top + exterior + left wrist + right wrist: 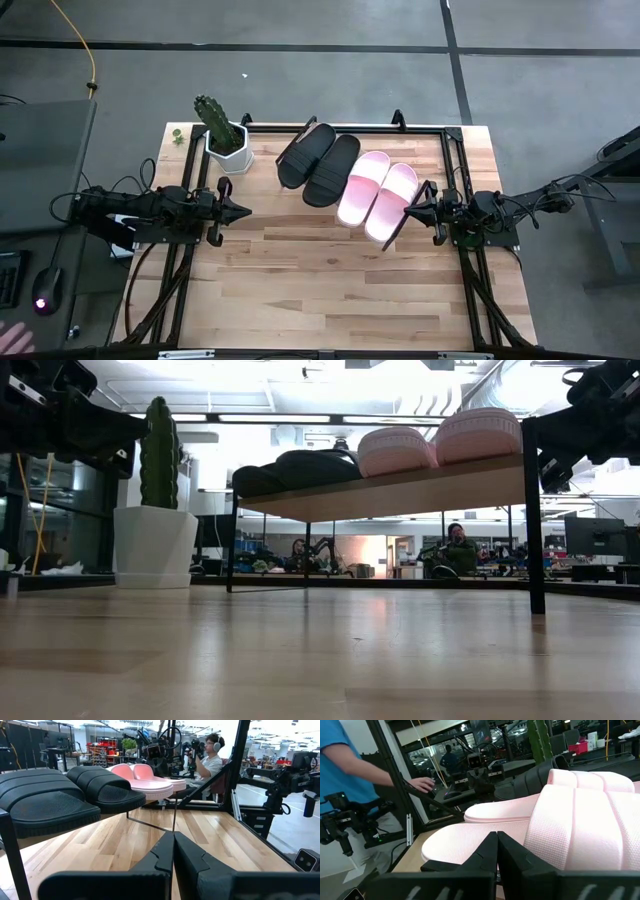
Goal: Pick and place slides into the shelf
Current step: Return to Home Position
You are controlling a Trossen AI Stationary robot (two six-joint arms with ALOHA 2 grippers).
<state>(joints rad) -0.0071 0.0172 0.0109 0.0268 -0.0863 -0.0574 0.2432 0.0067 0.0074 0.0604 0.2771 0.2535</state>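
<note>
Two black slides [318,165] and two pale pink slides [378,195] lie side by side on the shelf [400,488], a light-wood board on a thin black frame at the table's far side. The low view shows all of them resting sole-down on the board, the black ones [300,465] left of the pink ones [440,445]. My left gripper [245,211] waits shut and level at the table's left, clear of everything. My right gripper [408,210] is shut and level at the table's right, with its tips at the side of the right-hand pink slide [570,820]. My right gripper's shut tips stand close against the side of the right-hand pink slide [520,827], coming level from the table's right. Whether they touch it I cannot tell. The slide lies flat on the shelf.
A cactus in a white pot [225,135] stands at the table's far left corner, beside the shelf. Bare wooden tabletop [320,290] stretches from the shelf to the near edge. Beyond the table are a person's hand [422,784] and a seated person [210,760].
</note>
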